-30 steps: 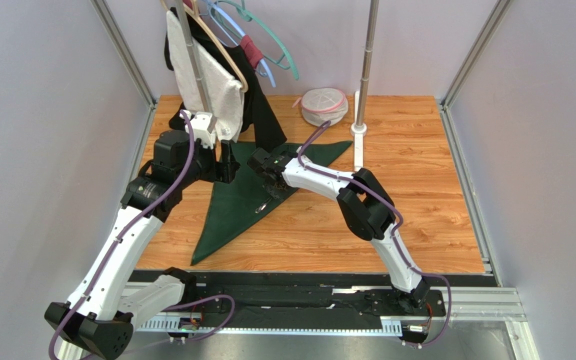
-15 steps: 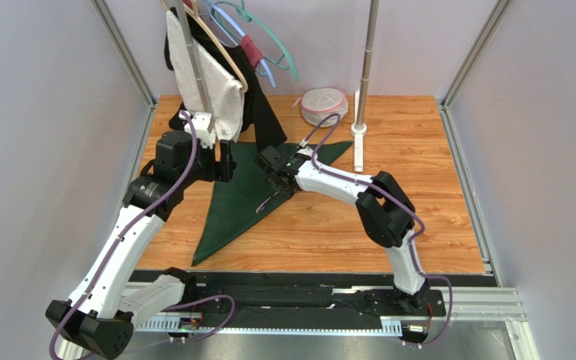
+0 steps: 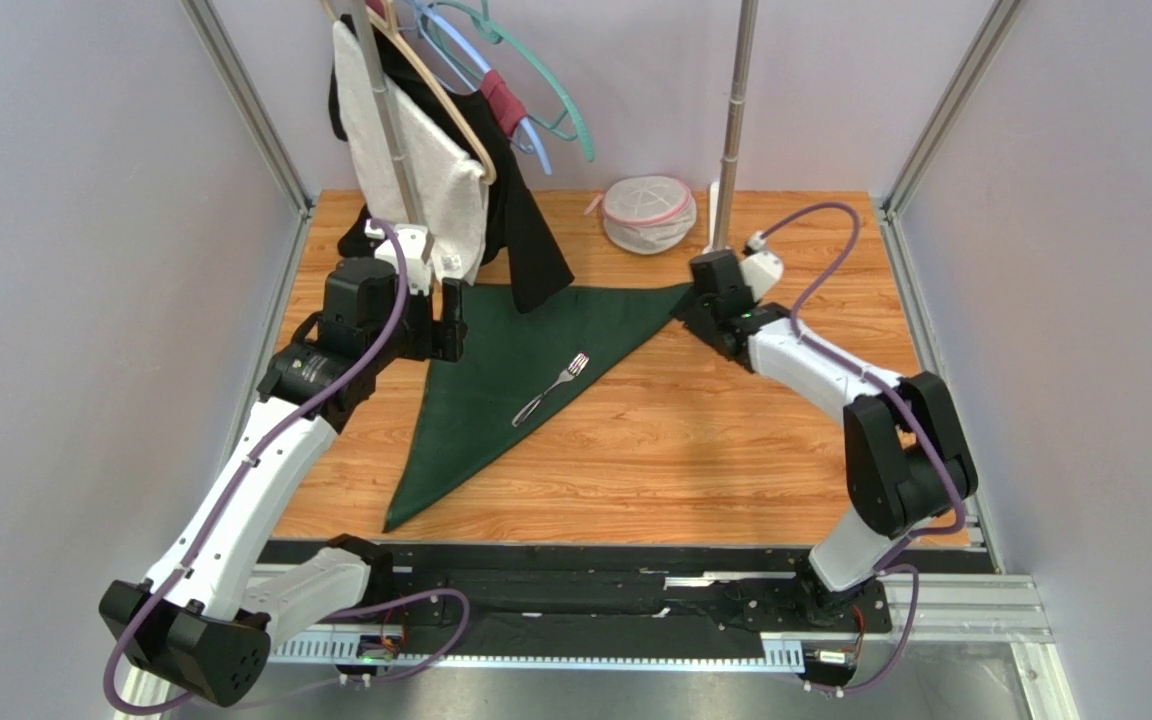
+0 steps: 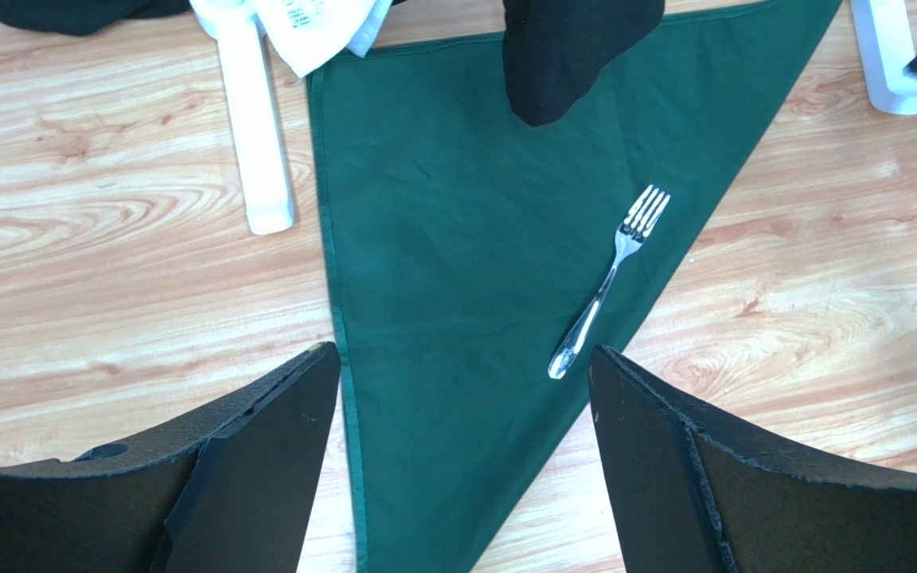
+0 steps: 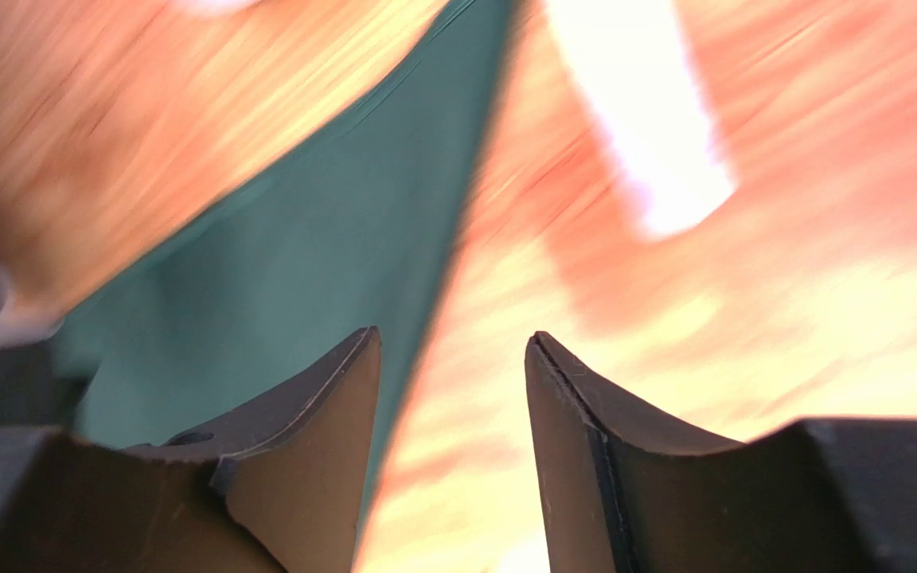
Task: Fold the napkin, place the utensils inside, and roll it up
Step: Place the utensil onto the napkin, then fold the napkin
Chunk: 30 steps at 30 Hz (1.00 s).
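**Spotter:** Big picture first. Where are we?

**Operator:** I've got the wooden table, and on it the green napkin lying flat as one long triangle. I'd call the fold done. The tip of a hanging black garment droops over its far edge.

**Spotter:** And your arms?

**Operator:** My left gripper hovers near the napkin's far left corner. Its jaws are wide apart with nothing in them. Through the left wrist camera I look straight down between the fingers onto green cloth and the end of the fork's handle. My right gripper is out at the far right tip of the triangle, just beside the white stand foot. That wrist view is smeared, but I can make out both fingers parted, with only wood and the cloth's edge between them. It's gripping nothing.

**Spotter:** The utensil?

**Operator:** The fork lies on the napkin, slanted, close to the long right-hand edge with its tines toward the far side. It's apart from both grippers. It's the only utensil I can see.

**Spotter:** So how far along?

**Operator:** Past halfway, by my reading: the napkin is folded and the fork is laid on it. The roll isn't started, since no edge is turned over anywhere. Rolling without nudging that fork off the edge is what's left.
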Each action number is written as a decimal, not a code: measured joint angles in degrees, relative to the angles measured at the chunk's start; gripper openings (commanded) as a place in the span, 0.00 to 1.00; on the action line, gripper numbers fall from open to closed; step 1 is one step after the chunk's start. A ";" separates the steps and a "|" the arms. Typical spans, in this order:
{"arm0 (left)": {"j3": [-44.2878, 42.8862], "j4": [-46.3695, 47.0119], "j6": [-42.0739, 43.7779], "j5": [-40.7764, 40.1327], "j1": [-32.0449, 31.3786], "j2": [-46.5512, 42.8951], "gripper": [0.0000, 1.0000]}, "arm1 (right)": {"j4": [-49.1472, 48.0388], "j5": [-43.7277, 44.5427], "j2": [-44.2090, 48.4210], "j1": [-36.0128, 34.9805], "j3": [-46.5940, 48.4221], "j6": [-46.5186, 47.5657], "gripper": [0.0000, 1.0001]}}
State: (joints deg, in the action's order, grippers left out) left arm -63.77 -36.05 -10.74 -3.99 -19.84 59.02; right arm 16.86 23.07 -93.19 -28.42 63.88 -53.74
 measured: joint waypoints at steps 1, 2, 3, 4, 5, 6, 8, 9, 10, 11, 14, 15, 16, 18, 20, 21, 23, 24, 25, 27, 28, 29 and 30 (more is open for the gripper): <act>0.00 0.02 0.07 -0.09 0.00 0.02 0.85 | -1.53 -1.92 -0.50 3.30 -0.83 1.73 0.50; 0.00 0.02 0.20 -0.20 0.00 0.07 0.85 | -2.86 -3.78 -1.18 6.03 -1.25 3.39 0.49; 0.00 0.02 0.26 -0.26 0.00 0.17 0.85 | -4.02 -5.33 -2.03 8.11 -1.27 4.81 0.48; 0.00 0.04 0.46 -0.46 0.00 0.39 0.85 | -5.86 -7.17 -3.08 9.99 -1.18 6.40 0.48; 0.00 0.07 0.52 -0.63 0.00 0.66 0.85 | -6.84 -8.33 -3.80 10.91 -1.05 7.41 0.46; 0.02 0.09 0.63 -0.72 0.00 0.98 0.85 | -7.63 -9.55 -4.79 11.67 -0.72 8.37 0.45; 0.02 0.09 0.72 -1.05 0.00 1.92 0.84 | -9.25 -11.98 -7.17 12.63 0.55 9.66 0.44; 0.04 0.09 0.76 -1.07 0.00 2.34 0.84 | -10.21 -13.25 -8.44 13.03 1.27 9.99 0.43; 0.09 0.11 0.79 -1.09 0.00 2.84 0.84 | -11.17 -14.34 -9.79 13.38 1.97 10.14 0.42; 0.13 0.09 0.85 -1.09 0.00 3.41 0.84 | -12.22 -15.23 -11.19 13.75 2.78 10.21 0.41; 0.33 0.07 0.87 -1.14 0.00 4.48 0.84 | -14.08 -16.94 -15.37 14.21 5.62 10.25 0.40; 0.37 0.04 0.87 -1.16 0.00 4.68 0.84 | -14.43 -17.27 -16.59 14.27 6.51 10.23 0.39; 0.37 0.04 0.87 -1.18 0.00 4.79 0.84 | -14.60 -17.46 -17.59 14.29 7.32 10.19 0.38; 0.37 0.04 0.90 -1.22 0.00 4.81 0.84 | -14.78 -17.55 -19.52 14.38 8.98 10.03 0.38; 0.37 0.07 0.90 -1.25 0.00 4.81 0.84 | -14.82 -17.46 -20.96 14.38 10.29 9.64 0.37; 0.37 0.07 0.90 -1.25 0.00 4.81 0.84 | -14.80 -17.25 -21.38 14.38 10.78 9.42 0.37; 0.37 0.07 0.90 -1.25 0.00 4.79 0.84 | -14.56 -16.85 -21.99 14.38 11.76 8.98 0.37; 0.37 0.07 0.90 -1.22 0.00 4.79 0.84 | -14.12 -16.39 -22.38 14.38 12.46 8.63 0.37; 0.37 0.07 0.90 -1.22 0.00 4.79 0.84 | -13.88 -15.98 -22.73 14.38 13.14 8.35 0.37; 0.37 0.09 0.90 -1.22 0.00 4.79 0.84 | -12.96 -14.75 -23.21 14.38 14.21 7.87 0.37; 0.37 0.09 0.90 -1.20 0.00 4.79 0.84 | -12.72 -14.12 -23.21 14.38 14.38 7.63 0.37; 0.37 0.07 0.90 -1.18 0.00 4.79 0.84 | -12.37 -13.42 -23.21 14.38 14.49 7.41 0.37; 0.37 0.07 0.90 -1.11 0.00 4.76 0.84 | -11.91 -12.61 -23.21 14.38 14.58 7.17 0.37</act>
State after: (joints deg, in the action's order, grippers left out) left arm -63.40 -35.99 -9.85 -5.10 -19.84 63.79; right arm 4.95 10.46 -116.40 -14.04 78.46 -46.57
